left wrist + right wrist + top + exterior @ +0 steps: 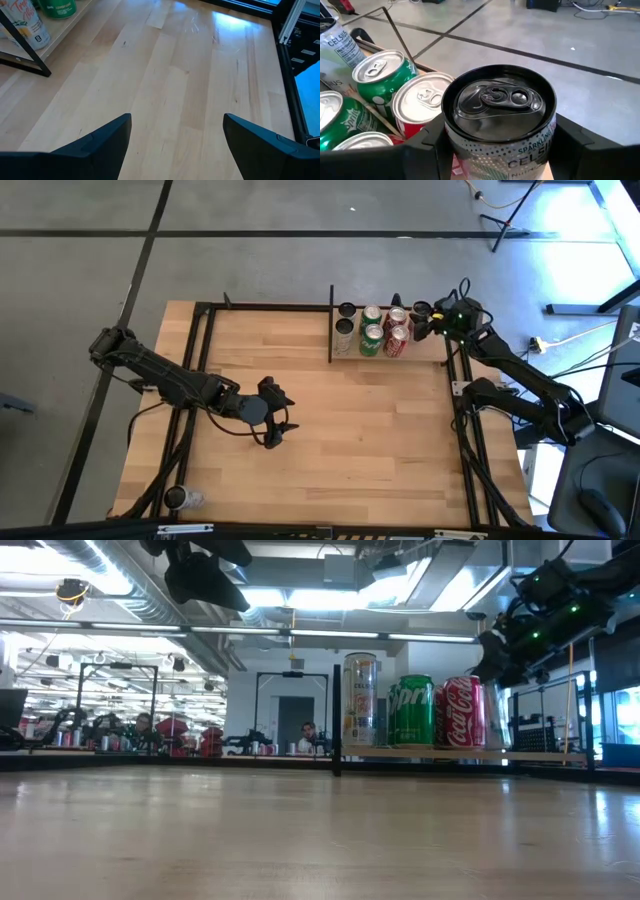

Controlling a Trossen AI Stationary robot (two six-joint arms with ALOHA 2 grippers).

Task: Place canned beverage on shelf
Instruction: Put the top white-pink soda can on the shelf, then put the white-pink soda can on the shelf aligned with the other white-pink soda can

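Your right gripper [500,142] is clamped on a black-topped can [499,107], one dark finger on each side of it, holding it upright at the far right end of the shelf [345,357]. Just beside the held can, toward the table's middle, stand two red cans [397,332], then two green cans [371,328], then two pale cans [345,325] at the shelf's other end. In the level view you see one tall pale can, a green one and a red one in a row on the board, with your right gripper up against the red one's outer side. Your left gripper [274,420] hangs over the bare tabletop [380,440], well apart from the shelf, its fingers [100,145] spread apart with nothing between them.
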